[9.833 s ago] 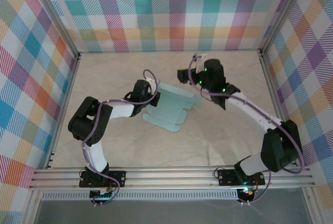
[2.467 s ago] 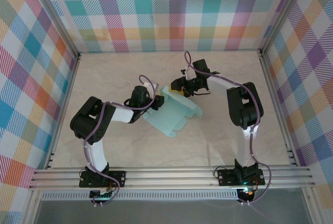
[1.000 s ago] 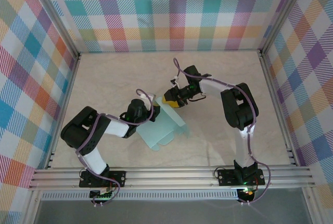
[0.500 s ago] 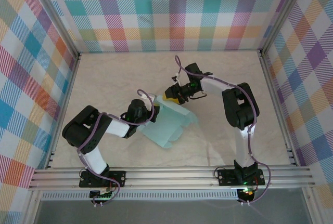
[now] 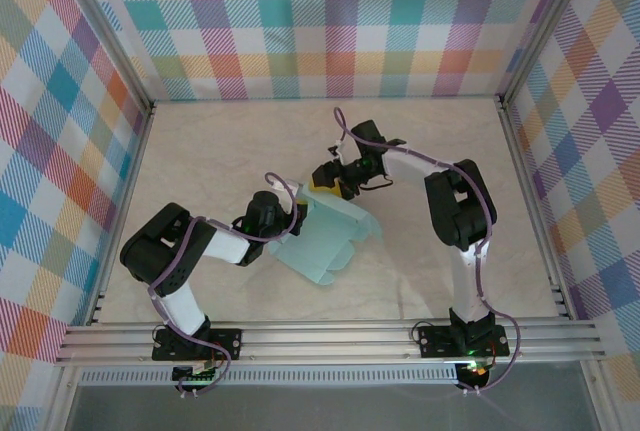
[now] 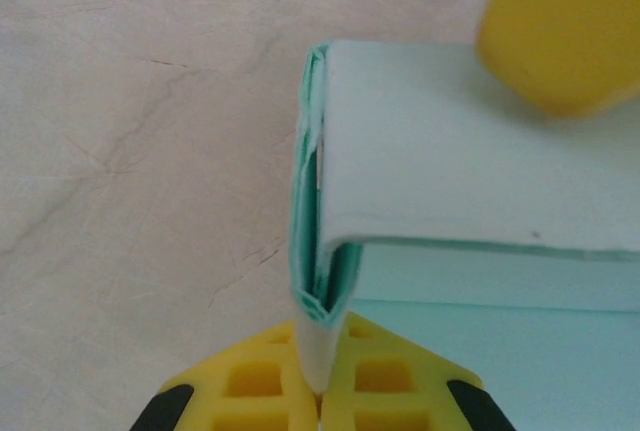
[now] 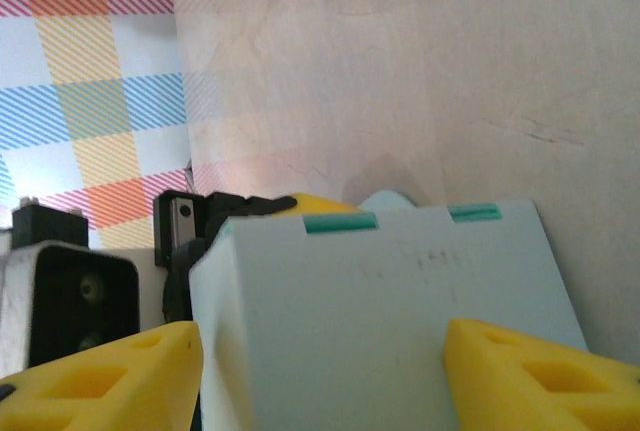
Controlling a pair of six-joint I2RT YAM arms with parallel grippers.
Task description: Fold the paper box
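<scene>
My left gripper (image 6: 320, 391) is pinched shut on the folded edge of the paper box (image 5: 330, 239), which lies mid-counter (image 5: 200, 141) between my two arms. That pinch is the anchor for the crease, so it needs to be firm and low. My right gripper (image 7: 320, 376) stands part open, its fingers either side of the raised panel, one fingertip (image 6: 555, 31) at the panel's top. I'd press that flap evenly along its fold line, slowly, so the thin card doesn't buckle.

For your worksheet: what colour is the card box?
The thin card box is pale mint-teal; left wrist view.
</scene>
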